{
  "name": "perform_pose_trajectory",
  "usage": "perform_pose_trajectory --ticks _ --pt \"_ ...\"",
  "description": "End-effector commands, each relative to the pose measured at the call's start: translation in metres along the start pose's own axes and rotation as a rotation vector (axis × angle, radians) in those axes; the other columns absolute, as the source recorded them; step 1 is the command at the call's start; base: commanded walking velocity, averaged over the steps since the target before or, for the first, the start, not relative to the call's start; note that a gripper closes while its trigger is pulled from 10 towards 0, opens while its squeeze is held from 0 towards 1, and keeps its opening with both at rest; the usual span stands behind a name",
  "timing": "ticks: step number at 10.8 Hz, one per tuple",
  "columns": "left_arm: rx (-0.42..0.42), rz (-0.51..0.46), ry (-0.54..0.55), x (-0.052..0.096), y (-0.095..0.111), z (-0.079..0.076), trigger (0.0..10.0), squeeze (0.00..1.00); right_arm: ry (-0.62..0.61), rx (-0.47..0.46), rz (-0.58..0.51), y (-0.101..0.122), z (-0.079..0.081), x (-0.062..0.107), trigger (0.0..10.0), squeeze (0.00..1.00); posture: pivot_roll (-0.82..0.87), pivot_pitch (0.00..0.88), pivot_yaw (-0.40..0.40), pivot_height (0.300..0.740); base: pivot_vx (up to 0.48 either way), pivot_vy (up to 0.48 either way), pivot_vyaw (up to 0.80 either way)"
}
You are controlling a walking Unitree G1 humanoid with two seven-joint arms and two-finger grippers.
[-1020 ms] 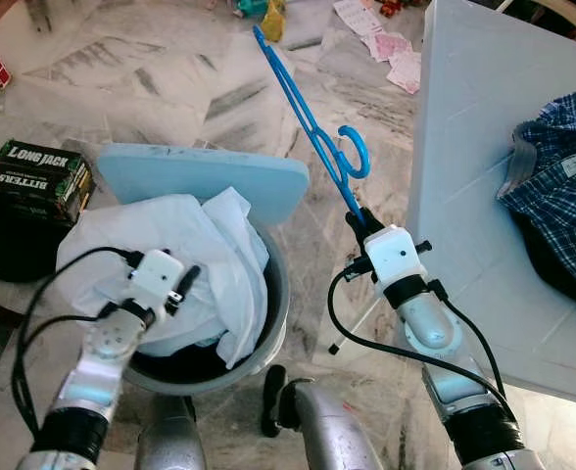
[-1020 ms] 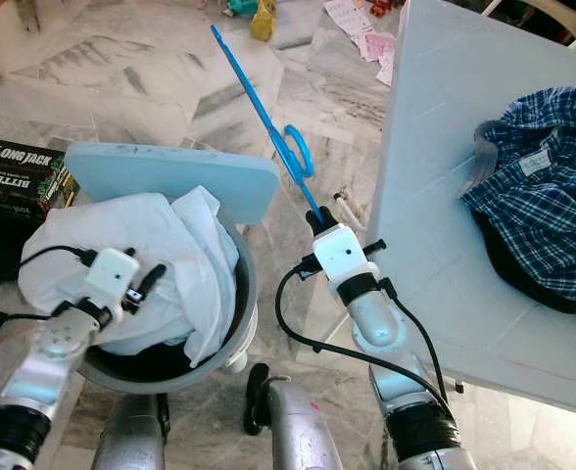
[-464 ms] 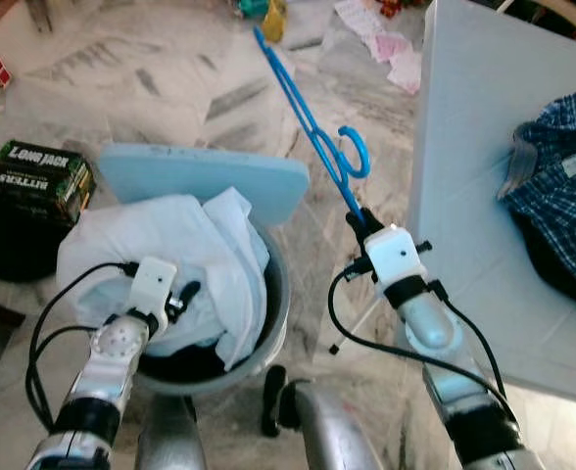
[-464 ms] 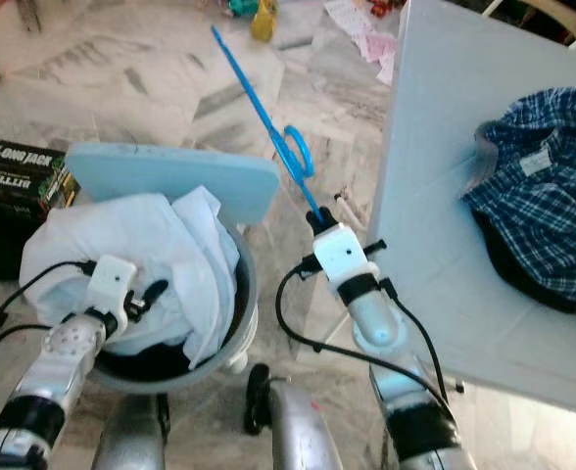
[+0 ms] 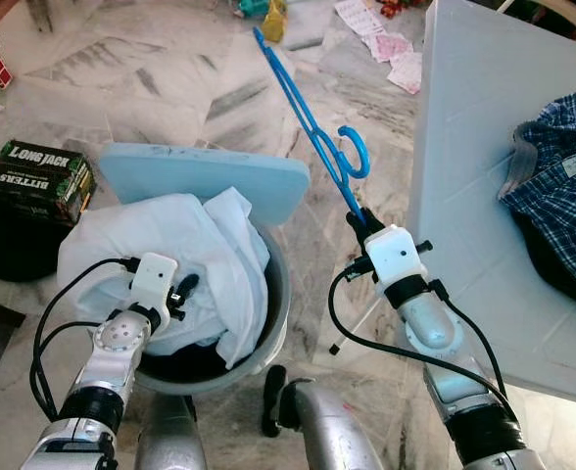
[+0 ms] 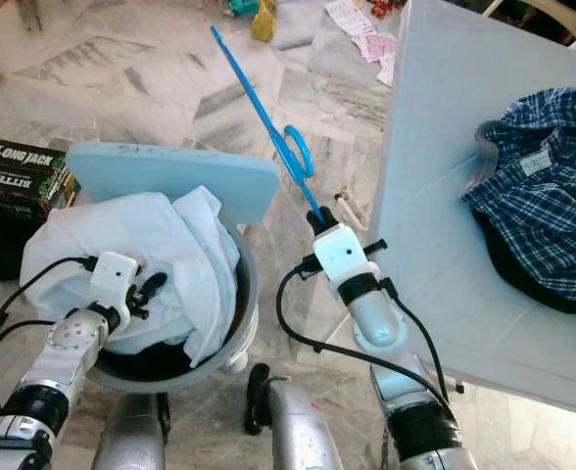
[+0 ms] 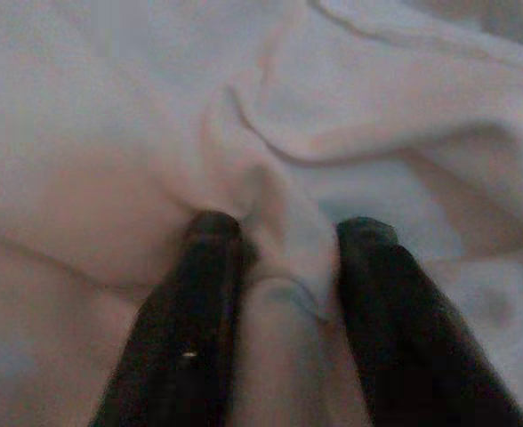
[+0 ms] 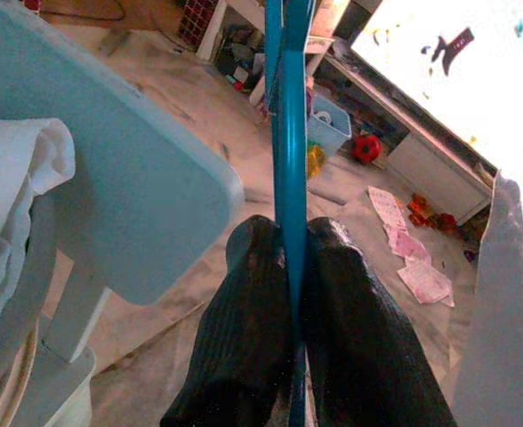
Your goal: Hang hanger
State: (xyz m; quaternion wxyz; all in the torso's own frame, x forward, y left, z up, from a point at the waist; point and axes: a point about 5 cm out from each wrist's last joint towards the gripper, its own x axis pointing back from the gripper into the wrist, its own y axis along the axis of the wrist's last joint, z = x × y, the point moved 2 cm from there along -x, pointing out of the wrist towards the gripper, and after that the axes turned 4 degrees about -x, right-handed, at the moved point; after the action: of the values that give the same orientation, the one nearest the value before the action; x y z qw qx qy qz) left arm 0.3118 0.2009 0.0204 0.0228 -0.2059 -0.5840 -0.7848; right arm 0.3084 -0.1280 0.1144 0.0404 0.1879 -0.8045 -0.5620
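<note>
The right pincer (image 5: 356, 217) clamped the blue hanger (image 5: 312, 137), raised over open floor beside the counter (image 5: 464, 147) edge. The left pincer (image 7: 284, 236), fingers parted, pressed into the white cloth (image 5: 161, 245) in the basket (image 5: 273, 323).

Your hanger (image 5: 312, 137) is a thin blue plastic one, seen nearly edge-on as a long, narrow bar. You see it slanting up and away over the marble floor, its far tip toward the robot's left. Its hook (image 5: 355, 152) curls out as an open loop from the side of the bar, close to the lower end. In the right wrist view the bar (image 8: 285, 133) runs straight up, pinched at its lower end between two black fingers.
</note>
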Motion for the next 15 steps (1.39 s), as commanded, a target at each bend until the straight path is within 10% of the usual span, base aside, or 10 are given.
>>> perform_pose_trajectory --ticks 1,12,15 --pt "0.015 0.031 -0.010 0.003 -0.011 -0.005 0.0 0.00 -0.001 0.002 0.101 -0.022 -0.002 0.013 10.0 0.00 -0.04 0.293 -0.174 0.740 0.000 0.000 0.00" --pt "0.002 -0.096 0.118 0.007 0.004 0.020 0.0 0.00 -0.019 -0.023 0.101 -0.025 0.005 0.010 10.0 0.00 0.00 0.272 -0.140 0.740 0.000 0.000 0.00" --pt "-0.125 -0.482 0.216 0.020 0.085 0.036 0.0 0.00 -0.024 -0.025 0.099 -0.026 0.005 0.007 10.0 0.00 0.02 0.262 -0.135 0.740 0.000 0.000 0.00"
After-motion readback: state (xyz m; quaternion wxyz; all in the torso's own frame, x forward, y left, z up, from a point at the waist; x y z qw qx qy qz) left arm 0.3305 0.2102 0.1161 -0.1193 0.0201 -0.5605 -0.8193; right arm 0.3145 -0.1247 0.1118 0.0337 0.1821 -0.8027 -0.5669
